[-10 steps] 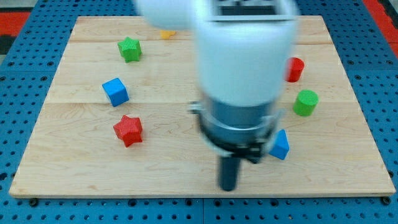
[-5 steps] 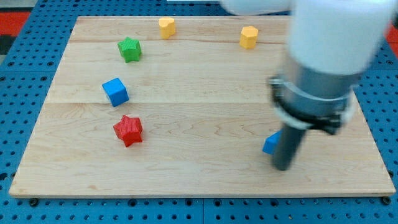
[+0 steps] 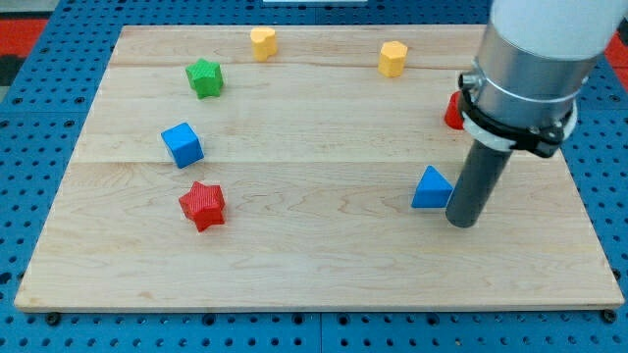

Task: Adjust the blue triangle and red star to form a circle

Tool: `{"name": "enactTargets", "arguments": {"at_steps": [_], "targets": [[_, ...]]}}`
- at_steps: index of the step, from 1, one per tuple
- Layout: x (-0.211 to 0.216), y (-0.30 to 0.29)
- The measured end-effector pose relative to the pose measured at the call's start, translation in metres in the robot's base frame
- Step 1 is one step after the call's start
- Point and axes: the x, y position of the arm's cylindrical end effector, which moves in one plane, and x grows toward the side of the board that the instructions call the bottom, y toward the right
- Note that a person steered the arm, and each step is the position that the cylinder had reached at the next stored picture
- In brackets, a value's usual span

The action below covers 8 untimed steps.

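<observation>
The blue triangle (image 3: 431,189) lies on the wooden board (image 3: 314,255) at the view's right of centre. My tip (image 3: 462,220) stands right beside it, touching or nearly touching its right lower edge. The red star (image 3: 203,205) lies at the view's left, far from the tip. The arm's body hides part of the board at the upper right.
A blue cube (image 3: 183,144) and a green star (image 3: 204,77) lie at the left. Two yellow blocks (image 3: 263,42) (image 3: 392,58) lie near the top edge. A red block (image 3: 454,111) is partly hidden behind the arm.
My tip has swung from the bottom centre to the right side of the blue triangle. The triangle has shifted slightly left and up. The other blocks have not moved.
</observation>
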Motion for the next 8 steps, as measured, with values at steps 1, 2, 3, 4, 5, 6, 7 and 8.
{"name": "enactTargets", "arguments": {"at_steps": [1, 2, 3, 4, 5, 6, 7, 8], "targets": [[-0.003, 0.001], [-0.029, 0.012], [-0.043, 0.007], [-0.028, -0.049], [-0.039, -0.067], [0.004, -0.086], [0.062, -0.162], [0.071, -0.284]]}}
